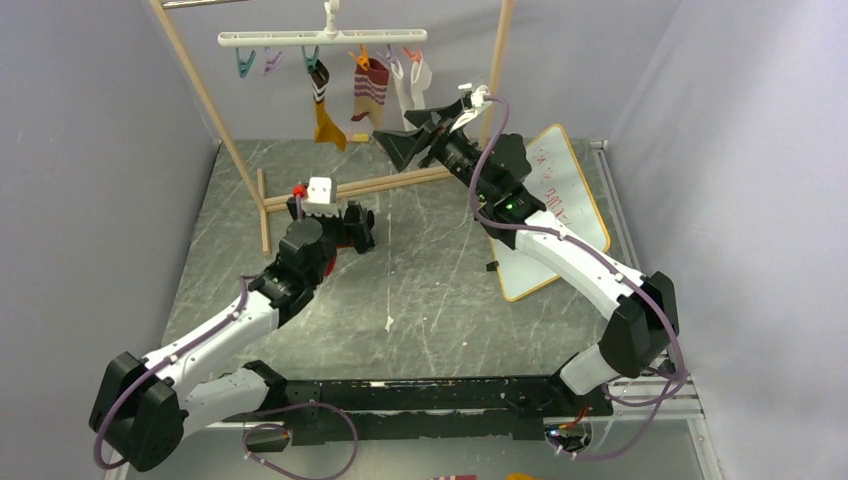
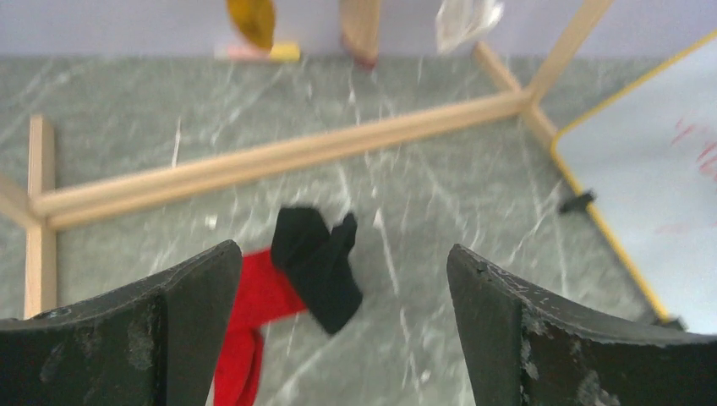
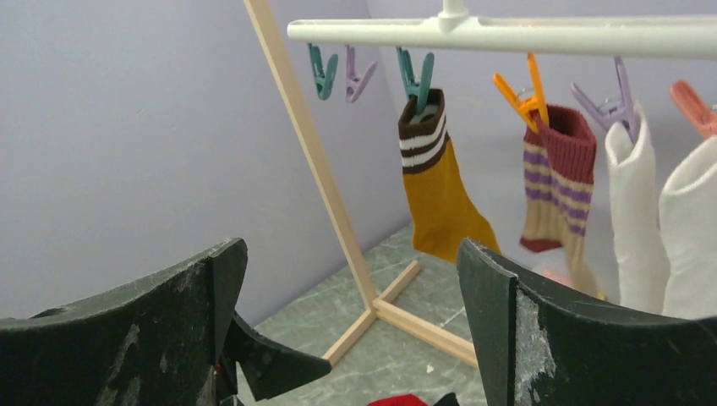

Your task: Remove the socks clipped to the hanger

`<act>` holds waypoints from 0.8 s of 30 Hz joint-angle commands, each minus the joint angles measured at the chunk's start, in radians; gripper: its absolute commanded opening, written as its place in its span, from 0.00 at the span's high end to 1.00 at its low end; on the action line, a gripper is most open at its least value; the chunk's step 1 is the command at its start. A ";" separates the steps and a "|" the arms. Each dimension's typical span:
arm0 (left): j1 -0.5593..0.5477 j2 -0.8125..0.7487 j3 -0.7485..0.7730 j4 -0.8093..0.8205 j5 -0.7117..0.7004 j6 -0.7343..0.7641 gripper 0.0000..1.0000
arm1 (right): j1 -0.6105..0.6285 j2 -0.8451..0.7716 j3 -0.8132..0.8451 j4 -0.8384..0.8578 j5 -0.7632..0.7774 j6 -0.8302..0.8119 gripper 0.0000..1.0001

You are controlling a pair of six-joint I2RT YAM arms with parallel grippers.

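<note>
Grey marbled table [image 1: 440, 310], lilac walls on 3 sides. Left gripper [image 2: 342, 252] low, jaws wide and empty, over red sock [image 2: 254, 304] and black sock [image 2: 317, 262] lying overlapped on the table; right gripper [image 3: 351, 245] raised, jaws wide, empty. Beyond, hanger [image 1: 322, 38] hooked on wooden rack [image 1: 205, 95], long axis level, left to right, with 4 socks clipped cuffs up: mustard sock [image 3: 440, 203], striped sock [image 3: 554, 186], 2 white socks [image 3: 634, 220].

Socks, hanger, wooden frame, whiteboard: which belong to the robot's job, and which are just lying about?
Job:
hanger
yellow sock, striped sock and two white socks, all clipped to it
red sock and black sock, already off

Lying about:
wooden frame, which only carries the hanger
whiteboard
</note>
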 commanded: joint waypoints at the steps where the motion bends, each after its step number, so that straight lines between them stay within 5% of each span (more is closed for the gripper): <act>1: -0.008 -0.062 -0.087 -0.129 -0.071 -0.063 0.03 | 0.003 -0.061 -0.041 0.046 0.037 -0.019 0.00; 6: -0.007 0.040 -0.126 0.220 -0.225 0.149 0.03 | 0.002 -0.036 -0.029 0.035 0.004 -0.009 0.00; 13: 0.020 0.374 -0.036 0.748 -0.195 0.379 0.03 | 0.001 -0.044 -0.042 0.013 0.002 -0.033 0.00; 24: 0.185 0.580 0.149 0.800 -0.088 0.357 0.03 | -0.004 -0.044 -0.033 -0.024 -0.005 -0.080 0.00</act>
